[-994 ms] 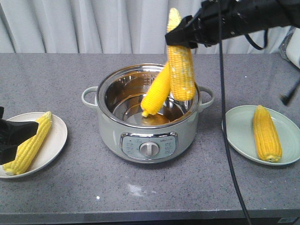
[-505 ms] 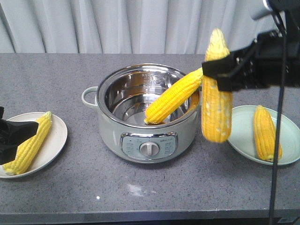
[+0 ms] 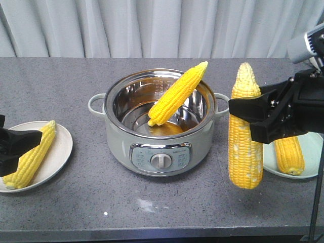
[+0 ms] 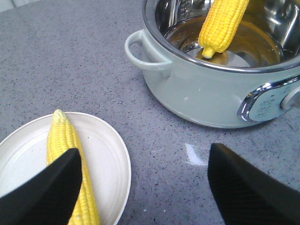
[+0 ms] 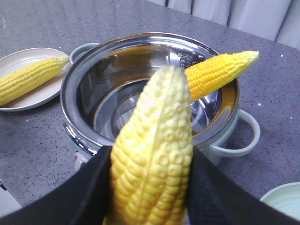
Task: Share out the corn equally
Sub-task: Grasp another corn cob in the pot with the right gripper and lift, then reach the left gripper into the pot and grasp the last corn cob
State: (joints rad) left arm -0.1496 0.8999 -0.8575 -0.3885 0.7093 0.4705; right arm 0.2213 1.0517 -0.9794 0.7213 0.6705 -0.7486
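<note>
"Corn count, please: where are the four cobs sitting?"

"The first cob [image 3: 245, 162] is hanging upright, tip up, in the right gripper [image 3: 251, 120]. Its jaws are clamping the cob's upper half. It is hanging in the air between the pot [image 3: 119, 139] and the right plate [image 3: 313, 152]."

"And the others?"

"The second cob [image 3: 177, 93] is leaning inside the pot, butt on the bottom, tip poking over the far right rim. The third cob [image 3: 31, 153] is lying on the left plate [image 3: 59, 152], and the fourth cob [image 3: 290, 154] on the right plate."

"What is the left gripper [image 4: 140, 183] doing?"

"It is hovering at the left plate's near edge, jaws spread wide, gripping nothing."
</note>
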